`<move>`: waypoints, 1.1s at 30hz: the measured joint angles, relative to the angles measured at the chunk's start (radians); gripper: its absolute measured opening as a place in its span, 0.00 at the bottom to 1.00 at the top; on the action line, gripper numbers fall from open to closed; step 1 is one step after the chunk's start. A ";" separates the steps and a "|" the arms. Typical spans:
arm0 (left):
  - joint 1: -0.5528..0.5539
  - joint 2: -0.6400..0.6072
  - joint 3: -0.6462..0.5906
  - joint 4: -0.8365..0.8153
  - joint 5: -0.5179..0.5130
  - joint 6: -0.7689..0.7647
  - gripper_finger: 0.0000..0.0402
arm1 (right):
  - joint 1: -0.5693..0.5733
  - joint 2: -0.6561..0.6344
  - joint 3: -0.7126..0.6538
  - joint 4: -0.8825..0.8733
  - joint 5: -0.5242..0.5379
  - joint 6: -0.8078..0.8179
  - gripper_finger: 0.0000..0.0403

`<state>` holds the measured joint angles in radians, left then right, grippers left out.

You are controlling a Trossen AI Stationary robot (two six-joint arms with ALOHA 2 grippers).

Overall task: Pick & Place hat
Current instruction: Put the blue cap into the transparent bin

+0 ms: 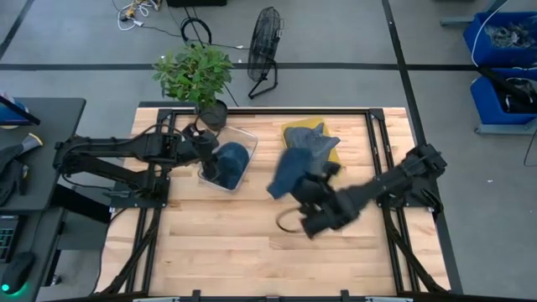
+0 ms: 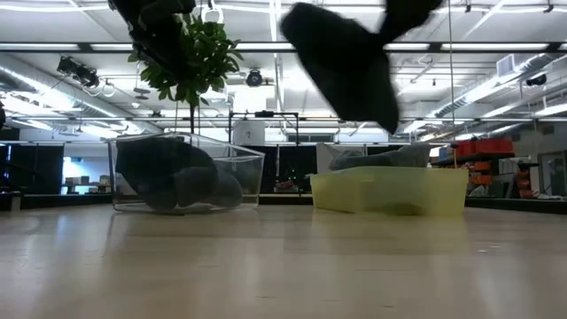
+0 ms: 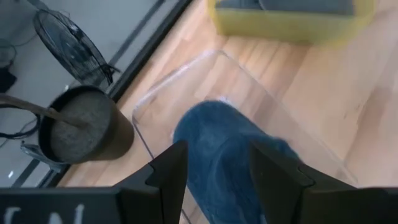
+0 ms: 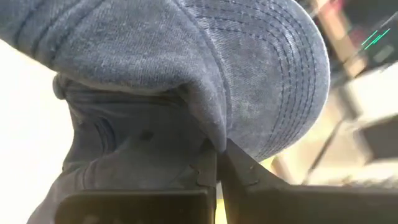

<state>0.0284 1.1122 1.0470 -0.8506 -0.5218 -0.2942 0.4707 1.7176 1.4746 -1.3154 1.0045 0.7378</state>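
Observation:
My right gripper (image 1: 312, 188) is shut on a blue denim cap (image 1: 289, 170), which it holds in the air between the clear bin and the yellow bin; in the low view the cap (image 2: 347, 62) shows dark, high above the table. My left gripper (image 3: 211, 165) is open and hovers over another blue hat (image 3: 227, 149) that lies inside the clear plastic bin (image 1: 237, 134). Its fingers stand above that hat without touching it. More grey-blue hats (image 1: 315, 141) rest in the yellow bin (image 1: 294, 132). My right gripper pinches the cap between its two fingers at the cloth edge just under the stitched brim (image 4: 214, 134). The brim (image 4: 280, 56) curves away above the fingertips. The cap is lifted clear of the table and hangs below the gripper in the low view.
A potted plant (image 1: 199, 75) stands at the table's far edge beside the clear bin; its pot (image 3: 81, 124) is close to my left gripper. A fan (image 1: 264, 46) stands on the floor beyond the table. Bare wood (image 1: 252, 252) lies toward the near edge.

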 joint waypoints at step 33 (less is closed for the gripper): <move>0.000 -0.205 0.000 0.045 -0.088 0.039 0.43 | -0.543 0.302 0.000 1.374 -0.385 -0.981 0.00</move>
<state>0.0288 0.9070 1.0473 -0.8059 -0.6103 -0.2551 -0.0724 2.0197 1.4742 0.0590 0.6199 -0.2432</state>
